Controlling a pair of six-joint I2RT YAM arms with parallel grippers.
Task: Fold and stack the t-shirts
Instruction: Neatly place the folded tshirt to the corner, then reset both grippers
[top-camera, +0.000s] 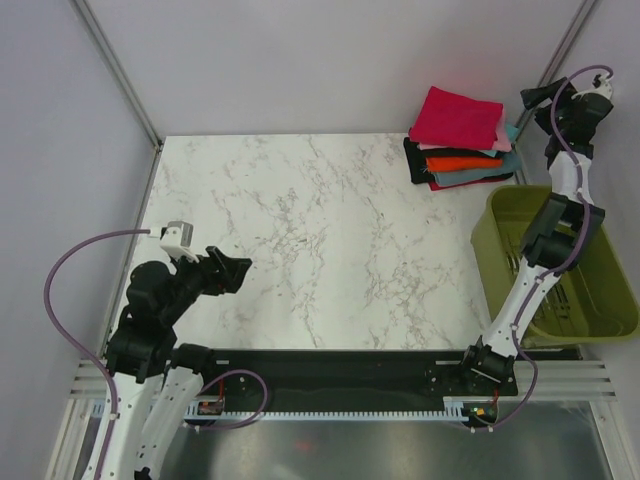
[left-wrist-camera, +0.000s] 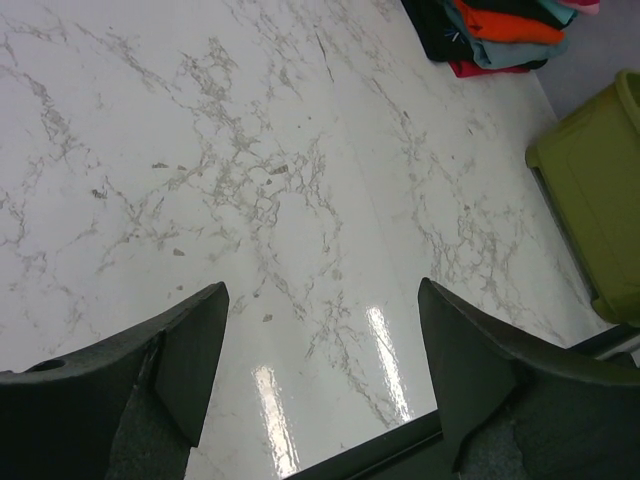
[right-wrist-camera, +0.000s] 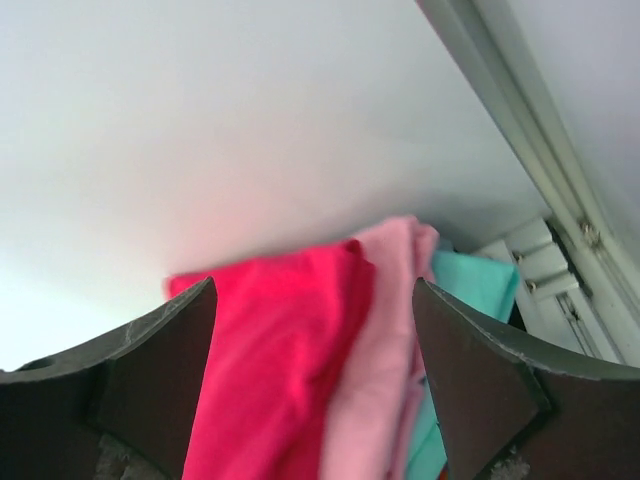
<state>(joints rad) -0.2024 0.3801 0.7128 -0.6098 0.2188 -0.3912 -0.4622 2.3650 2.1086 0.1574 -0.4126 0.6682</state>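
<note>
Bright, even light, with glare streaks on the table (left-wrist-camera: 270, 400) and the close t-shirts (right-wrist-camera: 290, 350) blurred.

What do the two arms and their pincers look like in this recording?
The left arm and right arm have black joints and white links, each trailing a mauve cable. A white camera block sits at the left wrist. The left pincer and right pincer have broad matte-black wedge fingers.

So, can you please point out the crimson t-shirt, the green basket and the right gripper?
crimson t-shirt (top-camera: 458, 115), top view, middle of its folded upper face.
green basket (top-camera: 620, 282), top view, its right rim.
right gripper (right-wrist-camera: 312, 300), right wrist view, midway between its open jaws.
</note>
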